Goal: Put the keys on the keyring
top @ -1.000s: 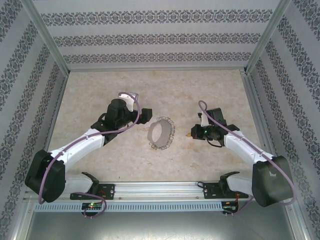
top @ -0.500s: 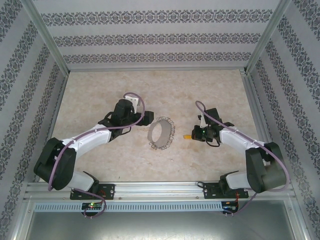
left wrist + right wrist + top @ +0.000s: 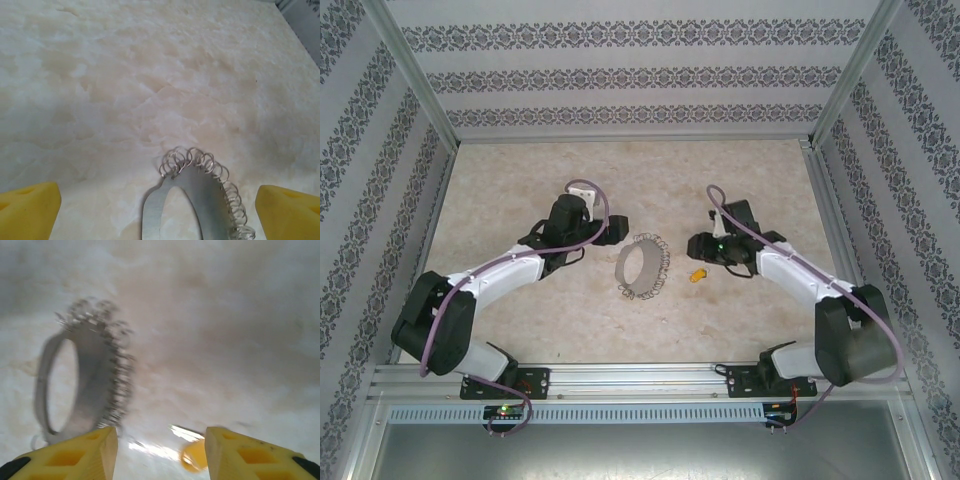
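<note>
Lying loose on the desk (image 3: 520, 180) just right of the keyring (image 3: 640, 265), the key (image 3: 697, 273) is gripped by nothing. The right claw (image 3: 698, 246) is held near it, jaws parted and empty. The left claw (image 3: 615, 230) is spread wide just left of the keyring. From above, the keyring's fringe is a faint edge. The left wrist view resolves it into small wire loops, while in the right wrist view the blurred key is framed between the fingers (image 3: 75, 455).
</note>
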Controlling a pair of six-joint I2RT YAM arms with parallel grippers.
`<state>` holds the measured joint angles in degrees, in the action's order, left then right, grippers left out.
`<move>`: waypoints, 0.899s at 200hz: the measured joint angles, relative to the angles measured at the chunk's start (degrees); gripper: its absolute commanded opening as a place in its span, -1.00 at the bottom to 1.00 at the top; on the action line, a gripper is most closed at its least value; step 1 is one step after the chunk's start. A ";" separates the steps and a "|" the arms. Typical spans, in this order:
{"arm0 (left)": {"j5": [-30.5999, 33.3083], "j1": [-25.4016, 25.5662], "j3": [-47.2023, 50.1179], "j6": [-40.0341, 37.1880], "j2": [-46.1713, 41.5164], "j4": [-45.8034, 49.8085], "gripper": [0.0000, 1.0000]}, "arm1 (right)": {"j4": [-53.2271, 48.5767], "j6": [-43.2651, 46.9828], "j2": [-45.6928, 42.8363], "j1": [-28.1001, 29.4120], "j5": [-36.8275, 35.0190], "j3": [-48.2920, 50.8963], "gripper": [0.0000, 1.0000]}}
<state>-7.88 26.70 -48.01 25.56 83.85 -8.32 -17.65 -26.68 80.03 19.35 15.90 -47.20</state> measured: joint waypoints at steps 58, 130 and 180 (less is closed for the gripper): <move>-2.34 -7.91 -0.52 7.98 0.79 -0.85 1.00 | 1.99 7.65 19.10 6.80 4.85 -18.47 -0.15; -5.35 -10.73 -0.46 11.39 0.81 -1.22 1.00 | 0.11 11.58 33.53 9.68 6.32 -29.38 -0.36; -5.86 -11.23 -0.24 11.43 0.81 -1.49 1.00 | -0.79 12.02 35.91 9.99 6.78 -31.63 -0.39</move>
<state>-13.74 15.46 -48.25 36.99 84.66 -9.80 -18.44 -14.66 115.94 29.34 22.68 -78.83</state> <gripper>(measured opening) 0.998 0.308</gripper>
